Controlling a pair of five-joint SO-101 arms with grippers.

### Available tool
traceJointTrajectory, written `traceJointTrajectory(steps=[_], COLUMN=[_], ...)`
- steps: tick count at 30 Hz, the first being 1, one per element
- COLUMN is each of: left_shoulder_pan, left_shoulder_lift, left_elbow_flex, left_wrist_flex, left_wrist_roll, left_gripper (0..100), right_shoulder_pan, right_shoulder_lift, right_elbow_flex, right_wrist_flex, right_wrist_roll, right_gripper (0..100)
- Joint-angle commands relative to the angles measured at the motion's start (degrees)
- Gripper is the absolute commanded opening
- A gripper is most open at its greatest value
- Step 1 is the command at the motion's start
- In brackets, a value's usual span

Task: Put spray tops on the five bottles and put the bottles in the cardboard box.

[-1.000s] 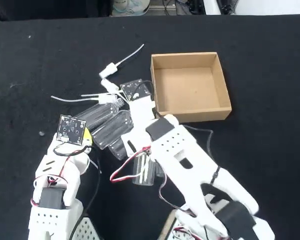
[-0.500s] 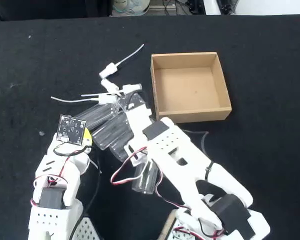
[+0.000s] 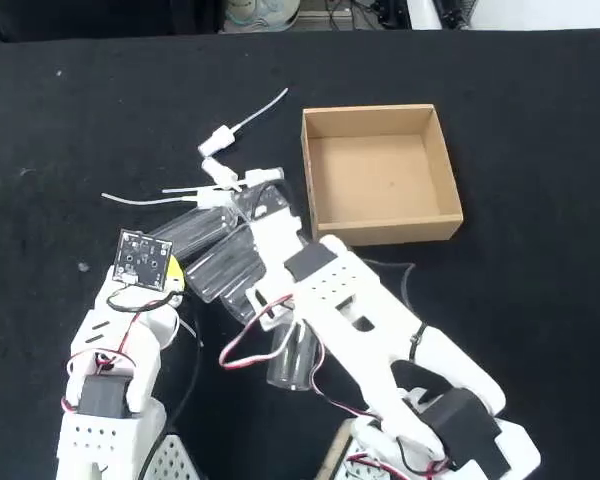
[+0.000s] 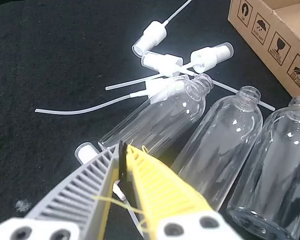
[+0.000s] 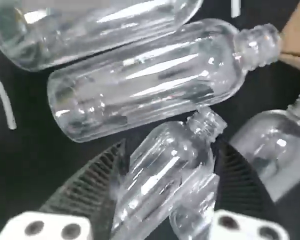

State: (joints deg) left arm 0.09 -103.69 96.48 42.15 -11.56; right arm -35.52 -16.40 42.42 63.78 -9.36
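Observation:
Several clear bottles without tops lie side by side on the black table, among them one [image 3: 195, 230] and another [image 3: 225, 265]. Beyond their necks lie white spray tops [image 3: 220, 140] [image 4: 155, 35] with thin tubes. My right gripper [image 5: 171, 146] is open, with a black finger on either side of one lying bottle [image 5: 160, 170]; in the high view it [image 3: 263, 205] sits over the bottle necks. At the near left end of the bottles my left gripper [image 4: 121, 148] [image 3: 170, 280] is shut, and a white spray top [image 4: 85, 151] lies right at its tip. The cardboard box [image 3: 380, 230] holds nothing.
Another bottle [image 3: 290, 355] lies under the right arm's forearm. The box stands just right of the bottle pile, close to the right arm. Loose tubes [image 3: 140, 200] trail left across the table.
The right arm's wrist has tipped down and a little back toward the robot over the bottles, and the bottle under its forearm has shifted a little. The left arm has not moved.

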Motion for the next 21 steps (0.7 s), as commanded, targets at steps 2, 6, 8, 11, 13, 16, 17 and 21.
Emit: traceJointTrajectory(steps=[2, 6, 8, 11, 13, 16, 17, 21], left_shoulder_pan=[0.2, 0.2, 0.2, 0.2, 0.2, 0.2, 0.2, 0.2], left_shoulder_lift=[-0.8, -0.8, -0.8, -0.8, -0.8, -0.8, -0.8, -0.8], left_elbow_flex=[0.9, 0.9, 0.9, 0.9, 0.9, 0.9, 0.9, 0.9], left_wrist_flex=[0.2, 0.2, 0.2, 0.2, 0.2, 0.2, 0.2, 0.2], left_wrist_roll=[0.1, 0.1, 0.1, 0.1, 0.1, 0.1, 0.1, 0.1], left_gripper=[3, 3, 3, 3, 3, 3, 3, 3], right_shoulder_pan=[-0.6, -0.5, -0.4, -0.4, -0.4, -0.4, -0.5, -0.7], right_shoulder_lift=[-1.7, 2.1, 5.1, 9.5, 11.8, 14.1, 14.5, 14.5], right_elbow_flex=[-8.0, -8.1, -8.6, -9.5, -10.0, -10.6, -10.6, -10.2], right_wrist_flex=[8.4, 9.9, 9.8, 9.8, 9.8, 9.7, 9.7, 10.4], right_wrist_roll=[-4.0, -4.0, -4.2, -4.2, -4.2, -4.2, -4.2, -3.3], right_gripper=[25.1, 25.1, 25.1, 25.1, 25.1, 24.8, 24.7, 23.0])
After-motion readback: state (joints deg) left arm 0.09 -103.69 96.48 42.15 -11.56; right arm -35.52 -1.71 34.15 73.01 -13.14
